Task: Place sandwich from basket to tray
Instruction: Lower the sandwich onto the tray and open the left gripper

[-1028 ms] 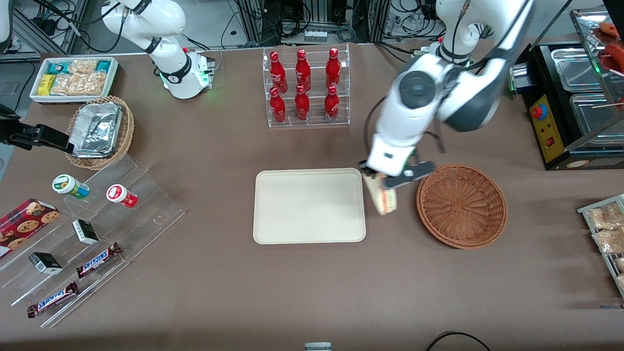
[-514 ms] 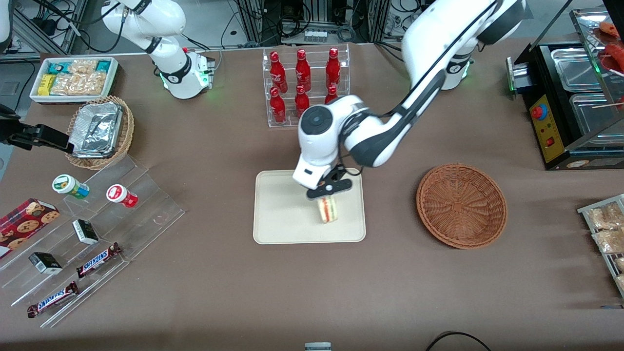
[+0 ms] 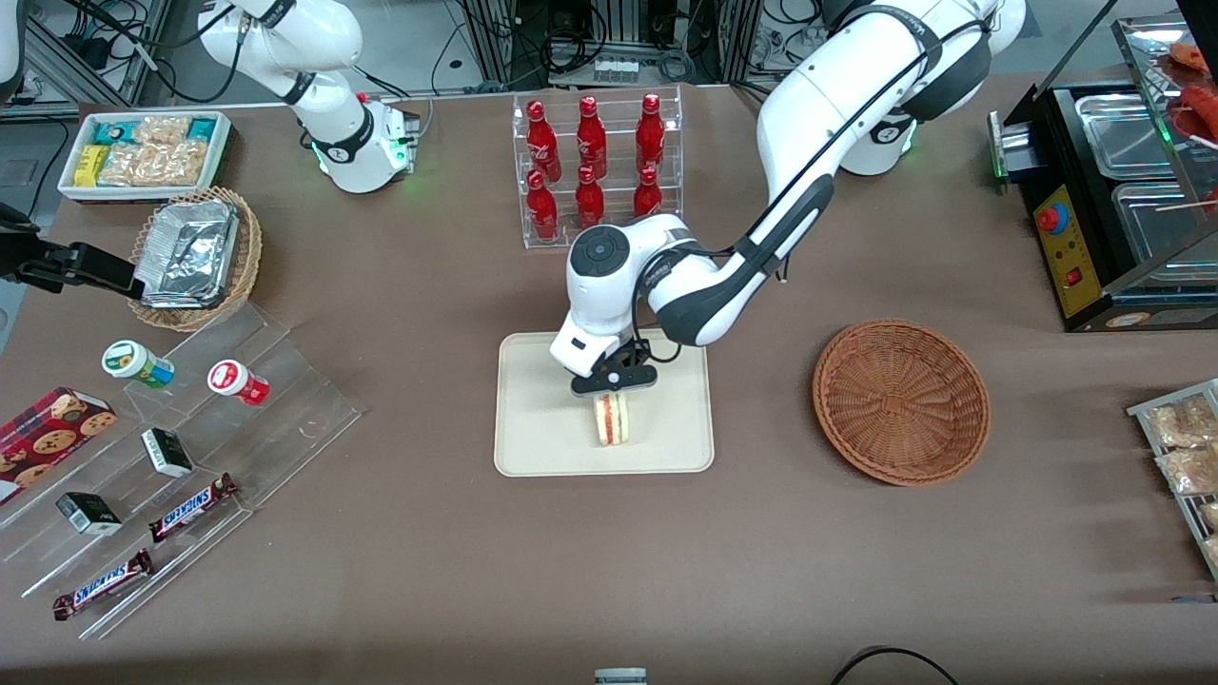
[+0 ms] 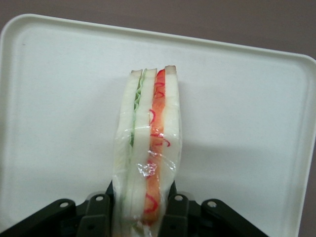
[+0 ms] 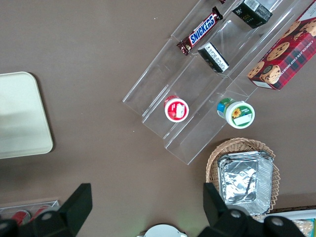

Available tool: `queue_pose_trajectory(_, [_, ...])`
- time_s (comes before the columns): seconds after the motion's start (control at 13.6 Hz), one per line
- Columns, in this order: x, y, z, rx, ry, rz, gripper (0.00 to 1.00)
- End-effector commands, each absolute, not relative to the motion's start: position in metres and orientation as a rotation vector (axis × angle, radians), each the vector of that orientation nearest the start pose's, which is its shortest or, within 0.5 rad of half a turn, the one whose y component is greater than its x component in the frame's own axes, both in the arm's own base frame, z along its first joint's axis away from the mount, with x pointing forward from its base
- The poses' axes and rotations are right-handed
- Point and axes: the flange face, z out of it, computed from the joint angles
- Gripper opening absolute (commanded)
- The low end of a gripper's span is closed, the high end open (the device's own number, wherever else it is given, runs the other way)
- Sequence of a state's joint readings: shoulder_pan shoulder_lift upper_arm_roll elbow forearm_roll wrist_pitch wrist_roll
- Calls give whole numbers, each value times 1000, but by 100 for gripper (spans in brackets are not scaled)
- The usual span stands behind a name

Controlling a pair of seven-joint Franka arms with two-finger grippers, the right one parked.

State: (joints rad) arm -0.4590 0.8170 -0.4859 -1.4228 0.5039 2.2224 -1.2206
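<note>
Flat cream tray (image 3: 542,419), hand (image 3: 614,382) w/ wrapped sandwich (image 3: 612,420)

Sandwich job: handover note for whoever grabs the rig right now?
Tool: shut on the sandwich, over the tray, fingers clamped on both bread faces.
Sandwich: held on edge, filling facing up; cannot tell if it touches the tray.
Basket: empty, toward the working arm's end of the table.
Done: pick and carry.
Left: set down, release, retract.
</note>
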Motion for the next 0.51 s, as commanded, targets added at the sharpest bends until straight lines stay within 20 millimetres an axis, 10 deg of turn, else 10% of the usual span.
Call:
queue_pose_trajectory(0.0, [500,-549,251,-3193,-130,-199,38])
queue_pose_trajectory(0.44, [495,-553,247,-3179,-94,-220,99])
